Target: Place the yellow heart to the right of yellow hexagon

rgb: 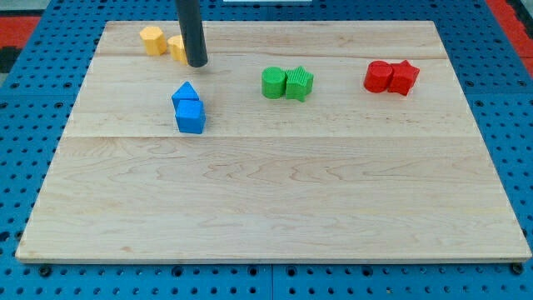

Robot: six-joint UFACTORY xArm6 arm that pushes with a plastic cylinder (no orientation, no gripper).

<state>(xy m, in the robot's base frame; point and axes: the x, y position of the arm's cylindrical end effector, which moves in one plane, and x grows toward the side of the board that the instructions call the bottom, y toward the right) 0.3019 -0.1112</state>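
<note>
A yellow hexagon-like block [151,39] lies near the board's top left. A second yellow block, the heart [176,47], lies just to its right, partly hidden behind my rod. My tip [197,62] rests on the board touching the heart's right side. The two yellow blocks sit close together, nearly touching.
A blue triangular block [186,92] and a blue cube [191,117] sit together below my tip. Two green blocks [287,83] lie at top centre. Two red blocks [391,77] lie at top right. The wooden board [275,208] rests on a blue pegboard.
</note>
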